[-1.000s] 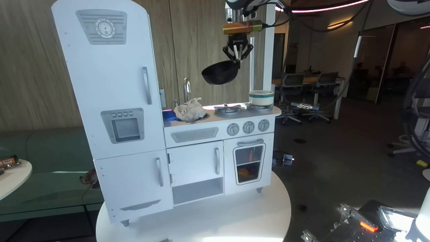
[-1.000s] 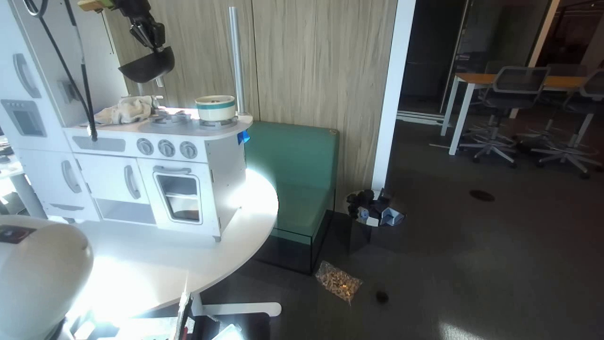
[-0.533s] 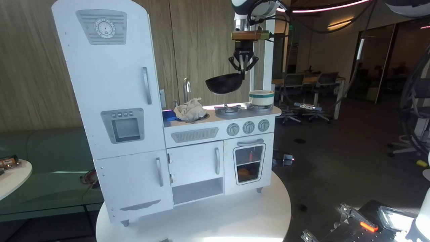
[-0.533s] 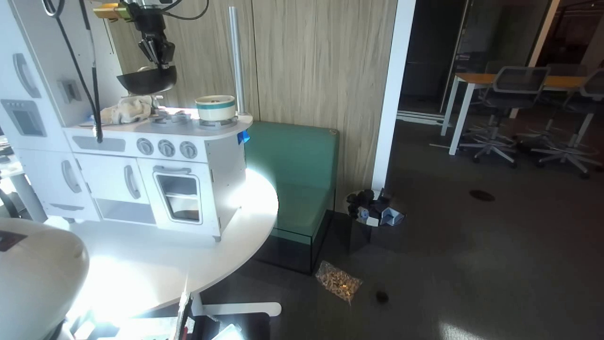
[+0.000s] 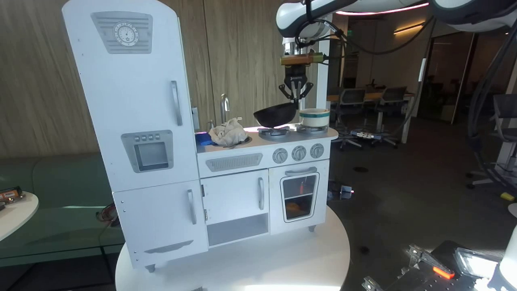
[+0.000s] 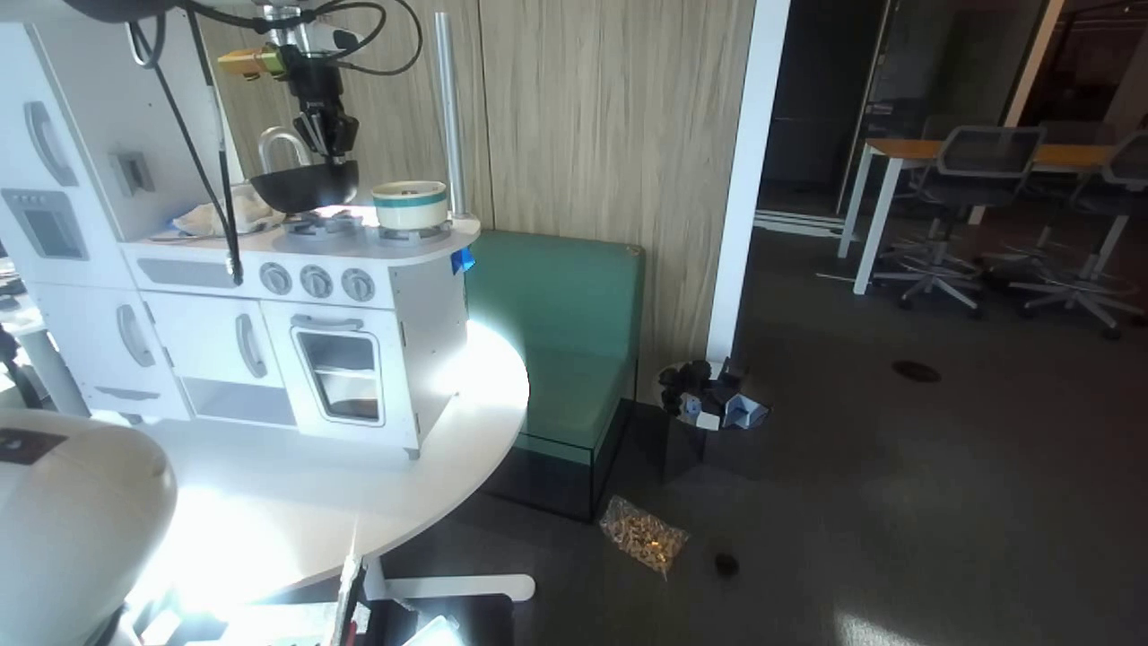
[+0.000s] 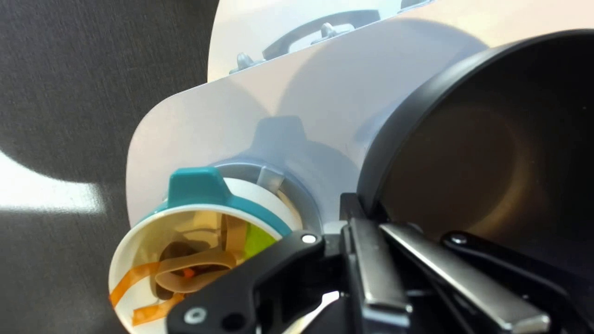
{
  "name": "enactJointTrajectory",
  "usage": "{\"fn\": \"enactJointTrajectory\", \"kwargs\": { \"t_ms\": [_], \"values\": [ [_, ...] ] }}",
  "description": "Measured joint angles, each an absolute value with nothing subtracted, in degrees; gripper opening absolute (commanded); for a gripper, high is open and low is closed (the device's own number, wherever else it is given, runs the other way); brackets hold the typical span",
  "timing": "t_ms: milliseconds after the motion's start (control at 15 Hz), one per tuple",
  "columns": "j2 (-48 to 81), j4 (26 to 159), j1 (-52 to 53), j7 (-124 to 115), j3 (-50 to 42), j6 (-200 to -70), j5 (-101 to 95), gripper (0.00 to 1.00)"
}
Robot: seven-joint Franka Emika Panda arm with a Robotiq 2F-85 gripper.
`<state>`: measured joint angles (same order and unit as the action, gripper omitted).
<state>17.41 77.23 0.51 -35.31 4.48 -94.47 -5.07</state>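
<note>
My gripper [image 5: 298, 101] is shut on the rim side of a black bowl [image 5: 275, 116]. The gripper [image 6: 338, 158] and bowl [image 6: 303, 190] also show in an exterior view. The bowl hangs slightly tilted, its gripped side higher, over the nearer-to-sink burner [image 5: 274, 134] of a white toy kitchen. I cannot tell whether it touches the burner. In the wrist view the fingertips [image 7: 364, 213] pinch the edge of the bowl [image 7: 464, 153], which looks empty. A white pot with a teal band [image 5: 315, 118] stands on the other burner, close beside the gripper; its teal handle [image 7: 197, 188] shows in the wrist view.
A beige cloth [image 5: 229, 132] lies at the sink, below a silver faucet [image 5: 224, 107]. A blue item [image 5: 204, 139] lies beside it. The tall toy fridge [image 5: 133, 93] rises at one side. A metal post [image 6: 448, 117] stands behind the pot. Cables [image 6: 211, 170] hang from the arm.
My gripper has come down and moved to the right in both exterior views, carrying the bowl from high above the counter to just over the burner. The pot and cloth have not moved.
</note>
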Motion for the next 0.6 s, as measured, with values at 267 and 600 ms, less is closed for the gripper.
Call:
{"fn": "enactJointTrajectory", "kwargs": {
  "t_ms": [267, 600],
  "values": [
    [20.35, 73.95, 1.73, -34.72, 3.5, -93.31, -4.91, 0.01],
    [22.54, 69.95, 2.02, -34.54, 2.6, -90.42, -2.06, 0.33]
  ]
}}
